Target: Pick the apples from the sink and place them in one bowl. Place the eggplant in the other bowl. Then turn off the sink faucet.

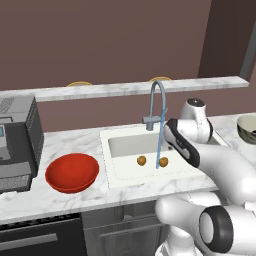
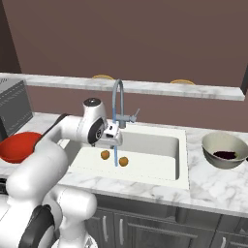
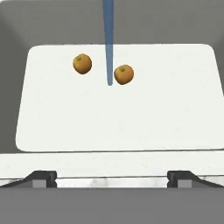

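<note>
The gripper (image 2: 112, 140) hangs over the near left part of the sink (image 1: 117, 137), jaws spread wide and empty, looking down at the basin floor. 2 apples (image 3: 82, 64) lie on that floor toward the far side, well apart from the fingertips (image 3: 43, 176), with the second apple (image 3: 124, 74) just right of the blue water stream (image 3: 107, 43) and the first a little further left of it. The eggplant (image 2: 224, 155) already sits in the grey bowl (image 2: 209, 140) on the counter to the right, so the step in hand looks like fetching the first apple for the red bowl (image 1: 55, 170), which stands on the counter left of the sink. To do it well, I would pick 1 apple and commit to it; the left one seems the better start, since it lies clear of the stream and on the side nearer the red bowl. Centre the open jaws over it before descending, so both fingers straddle it evenly. Come straight down, because a round fruit probably rolls if 1 finger nudges it first. Close low around its widest part, not its crown. Keep the wrist clear of the faucet (image 1: 157, 100) spout, which arches over the basin, and lift fully above the sink rim before swinging left.
</note>
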